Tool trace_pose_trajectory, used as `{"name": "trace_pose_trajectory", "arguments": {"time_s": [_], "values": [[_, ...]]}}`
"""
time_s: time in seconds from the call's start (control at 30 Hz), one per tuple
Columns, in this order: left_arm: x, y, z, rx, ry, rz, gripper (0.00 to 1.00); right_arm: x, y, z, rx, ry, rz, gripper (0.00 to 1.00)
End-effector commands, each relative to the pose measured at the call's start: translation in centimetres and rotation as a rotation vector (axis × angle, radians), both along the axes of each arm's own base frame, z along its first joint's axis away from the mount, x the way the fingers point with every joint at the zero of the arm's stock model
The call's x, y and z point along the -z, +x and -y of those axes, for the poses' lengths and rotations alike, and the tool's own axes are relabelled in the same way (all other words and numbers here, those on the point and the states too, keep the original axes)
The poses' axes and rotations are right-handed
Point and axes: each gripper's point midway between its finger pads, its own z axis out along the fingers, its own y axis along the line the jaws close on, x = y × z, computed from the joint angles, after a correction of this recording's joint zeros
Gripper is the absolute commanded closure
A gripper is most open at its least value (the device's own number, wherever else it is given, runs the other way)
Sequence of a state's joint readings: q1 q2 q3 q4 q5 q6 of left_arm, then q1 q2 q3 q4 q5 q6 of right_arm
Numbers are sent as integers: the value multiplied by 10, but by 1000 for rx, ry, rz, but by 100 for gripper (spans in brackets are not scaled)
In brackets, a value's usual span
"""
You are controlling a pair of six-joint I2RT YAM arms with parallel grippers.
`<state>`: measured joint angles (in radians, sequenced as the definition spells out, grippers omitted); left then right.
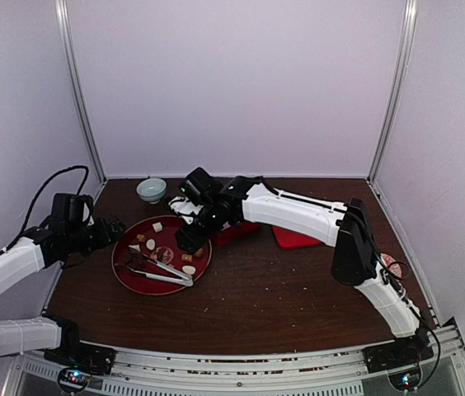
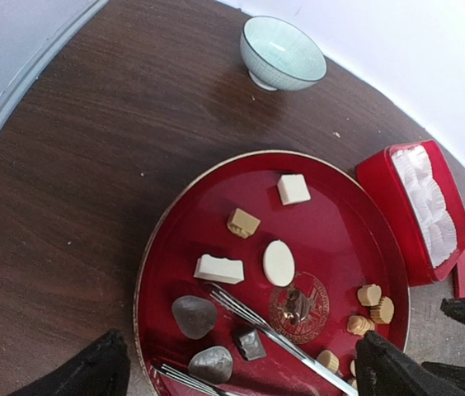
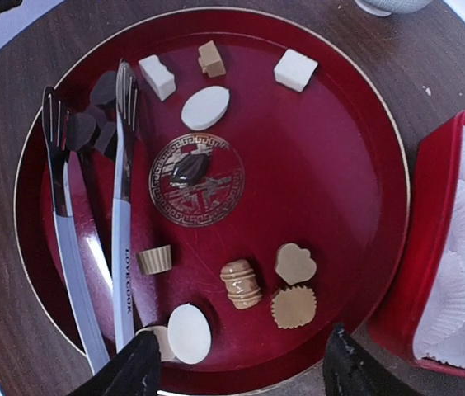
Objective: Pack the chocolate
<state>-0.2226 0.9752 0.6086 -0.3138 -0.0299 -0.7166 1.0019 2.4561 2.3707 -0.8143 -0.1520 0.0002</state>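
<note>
Left pincer point(image 2: 237, 363): spread wide, empty, at the tray's left rim. Chocolate point(image 3: 241, 283): loose pieces scattered over the round red tray point(image 3: 323, 165), desk's far-left quarter. Right pincer point(image 3: 241, 371): partly open, empty, hovering directly over the tan pieces; judged the nearer arm. Cup-lined box point(image 3: 463, 272) sits just right of the tray.

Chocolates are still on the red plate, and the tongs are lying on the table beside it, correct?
Not quite. The tongs lie on the red plate itself, among the chocolates, not on the table beside it. The right wrist view shows this. The chocolates are still on the plate.
</note>
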Motion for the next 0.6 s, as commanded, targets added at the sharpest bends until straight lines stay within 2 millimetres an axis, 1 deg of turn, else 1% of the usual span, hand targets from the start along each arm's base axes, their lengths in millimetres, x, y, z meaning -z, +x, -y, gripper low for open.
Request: {"name": "trace_pose_trajectory", "arguments": {"time_s": [0.0,0.1,0.3,0.43,0.5,0.57], "values": [[-9,3,3,14,-6,49,2,-6,-15,-17,-32,14,23,34],[-8,3,4,19,-7,49,2,0,-23,-25,-46,10,18,39],[-5,1,4,22,-6,46,2,11,-37,-37,-64,0,26,44],[-6,1,4,23,-9,48,2,21,-40,-41,-54,-18,39,50],[-7,0,4,25,-9,51,2,29,-39,-41,-43,-36,47,55],[-7,0,4,26,-8,54,2,36,-39,-41,-37,-48,46,57]]}}
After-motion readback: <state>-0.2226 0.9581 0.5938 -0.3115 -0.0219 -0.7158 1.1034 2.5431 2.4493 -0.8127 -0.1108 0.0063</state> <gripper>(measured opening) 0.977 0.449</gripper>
